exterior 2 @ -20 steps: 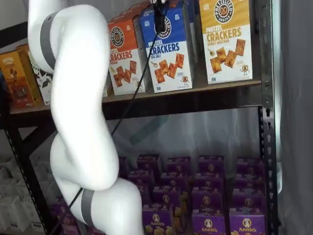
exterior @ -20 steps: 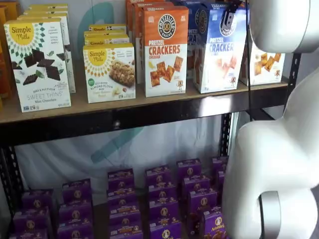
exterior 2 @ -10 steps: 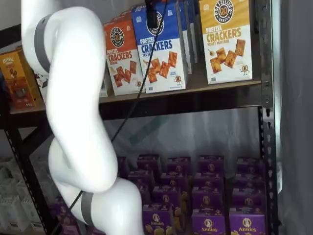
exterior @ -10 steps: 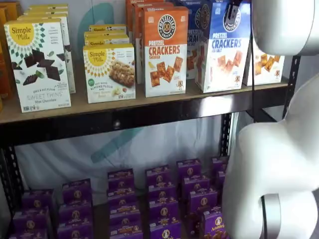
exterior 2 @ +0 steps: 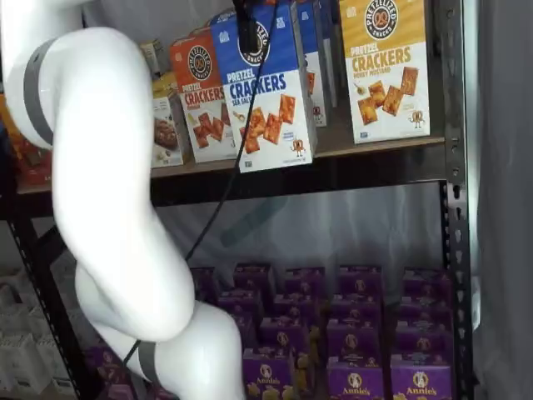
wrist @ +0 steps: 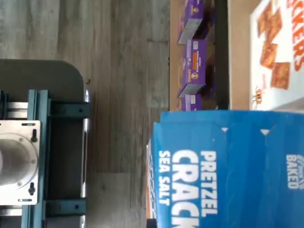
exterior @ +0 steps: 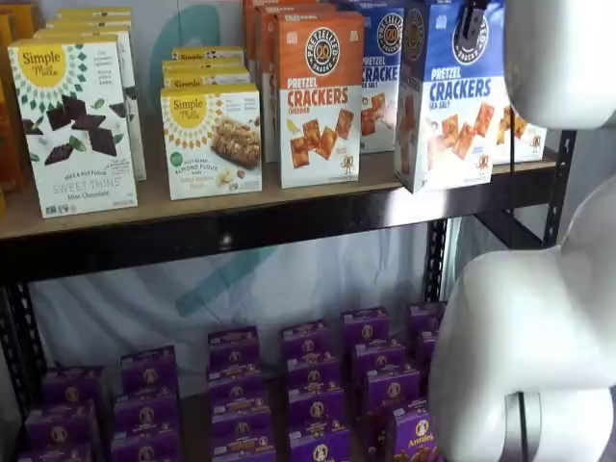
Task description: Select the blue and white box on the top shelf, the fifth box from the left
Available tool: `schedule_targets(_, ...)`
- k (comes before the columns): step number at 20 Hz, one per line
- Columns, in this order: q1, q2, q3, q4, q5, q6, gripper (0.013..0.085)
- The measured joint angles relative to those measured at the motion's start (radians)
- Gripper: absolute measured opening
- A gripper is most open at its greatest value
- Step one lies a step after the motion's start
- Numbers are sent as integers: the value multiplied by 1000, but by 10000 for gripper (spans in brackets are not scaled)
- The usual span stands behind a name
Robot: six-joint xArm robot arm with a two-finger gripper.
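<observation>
The blue and white box [exterior: 452,96], marked "PRETZEL CRACKERS SEA SALT", hangs tilted in front of the top shelf [exterior: 241,207], with its lower edge out past the dark front rail. My gripper [exterior: 472,21] is shut on its upper part, and one black finger lies across the round logo. In a shelf view the same box [exterior 2: 268,87] and gripper [exterior 2: 246,33] stand forward of the row, above the shelf board [exterior 2: 383,142]. The wrist view shows the box's blue top and side [wrist: 228,166] close up.
An orange Cheddar box [exterior: 320,96] stands left of the held box, with another blue box [exterior: 382,77] behind it. A yellow-topped cracker box [exterior 2: 385,67] stands to the right. Simple Mills boxes [exterior: 72,125] stand at the left. Purple boxes [exterior: 241,385] fill the low level. My white arm [exterior 2: 100,167] stands in front.
The blue and white box has come forward out of its row with my gripper, from standing on the shelf to hanging past the front rail. The arm drew back with it.
</observation>
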Motion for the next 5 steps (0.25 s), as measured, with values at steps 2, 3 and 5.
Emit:
schedule_targets(2,-12,-24,20,-2,8,-11,570)
schedule_targets(3,-20,-34,28,0,14,-18,570)
schedule_targets(5,-34,-50,40,3,22,-30,570)
